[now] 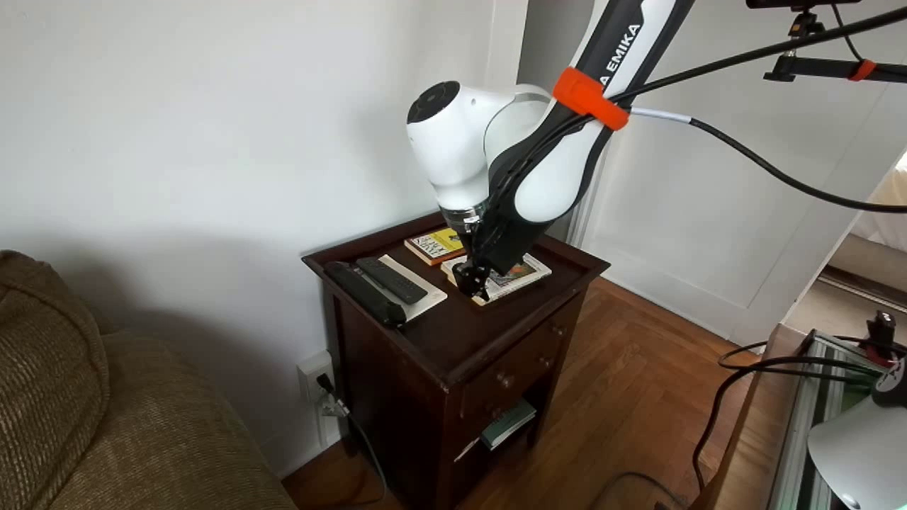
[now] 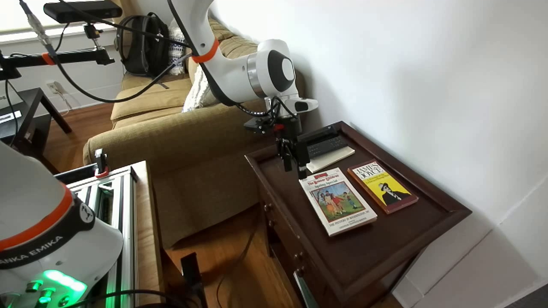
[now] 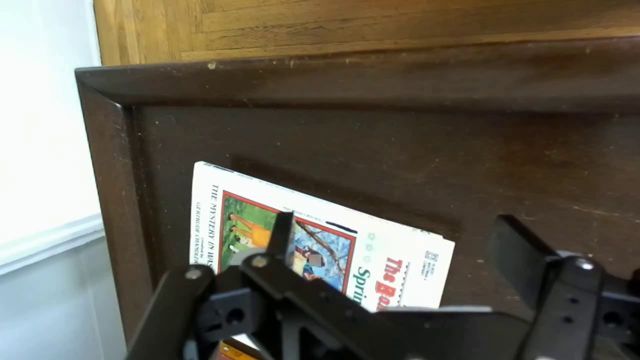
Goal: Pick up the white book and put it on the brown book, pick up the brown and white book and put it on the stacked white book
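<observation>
My gripper [image 3: 400, 240] stands spread wide and holds nothing — the wrist view shows its two fingers well apart. I have it low over the dark wooden cabinet [image 2: 364, 248], at the title end of the white book [image 2: 338, 201]. That book lies flat and face up on the cabinet top, its white border framing a coloured picture of children. Seen from my wrist, one finger crosses in front of the cover picture, while the other stands over the bare top beyond the title edge. Whether a fingertip touches the cover, I can't tell from these angles.

Nearer the wall [image 1: 212, 142], just beside that book but apart from it, the James Joyce book [image 2: 383, 187] lies flat and face up too, yellow and white with reddish-brown edges; both exterior views show it. Toward the sofa [image 1: 142, 418] end, a pale flat thing [image 2: 332, 159] rests on the cabinet top — a dark grey remote [image 1: 392, 279] with rows of buttons lies on it, and a long black object [image 1: 365, 292] lies alongside the remote. Lower down in the cabinet sits a greenish book [image 1: 509, 423].
</observation>
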You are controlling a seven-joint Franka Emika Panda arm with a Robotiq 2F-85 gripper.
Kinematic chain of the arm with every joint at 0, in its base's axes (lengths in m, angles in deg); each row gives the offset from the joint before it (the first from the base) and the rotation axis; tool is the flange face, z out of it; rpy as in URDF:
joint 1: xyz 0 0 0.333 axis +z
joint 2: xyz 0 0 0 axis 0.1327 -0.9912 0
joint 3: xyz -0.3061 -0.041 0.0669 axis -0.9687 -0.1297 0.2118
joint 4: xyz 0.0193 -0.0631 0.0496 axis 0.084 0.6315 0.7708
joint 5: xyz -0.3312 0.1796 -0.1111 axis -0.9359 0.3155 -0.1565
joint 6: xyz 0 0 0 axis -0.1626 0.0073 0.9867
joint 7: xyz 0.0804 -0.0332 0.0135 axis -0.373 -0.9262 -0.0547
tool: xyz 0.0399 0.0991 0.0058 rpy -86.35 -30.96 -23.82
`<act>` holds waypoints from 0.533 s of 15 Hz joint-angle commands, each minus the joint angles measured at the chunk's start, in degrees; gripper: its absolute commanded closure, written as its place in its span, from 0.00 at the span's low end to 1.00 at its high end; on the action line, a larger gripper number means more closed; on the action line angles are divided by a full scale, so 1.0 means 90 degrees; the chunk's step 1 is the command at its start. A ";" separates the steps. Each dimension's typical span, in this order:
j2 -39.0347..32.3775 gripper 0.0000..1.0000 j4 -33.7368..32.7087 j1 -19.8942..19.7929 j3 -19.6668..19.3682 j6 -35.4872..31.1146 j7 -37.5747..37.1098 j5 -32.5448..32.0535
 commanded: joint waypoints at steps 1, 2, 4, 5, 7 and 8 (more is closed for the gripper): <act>-0.0514 0.00 -0.0419 0.0179 -0.0145 0.0048 -0.0096 -0.0161; -0.0611 0.00 -0.0480 0.0201 -0.0169 0.0011 -0.0081 -0.0177; -0.0771 0.00 -0.0614 0.0256 -0.0214 0.0001 -0.0065 -0.0193; -0.0845 0.00 -0.0681 0.0293 -0.0247 0.0012 -0.0077 -0.0222; -0.0985 0.00 -0.0792 0.0329 -0.0284 0.0019 -0.0062 -0.0246; -0.1063 0.00 -0.0851 0.0350 -0.0310 0.0001 -0.0062 -0.0275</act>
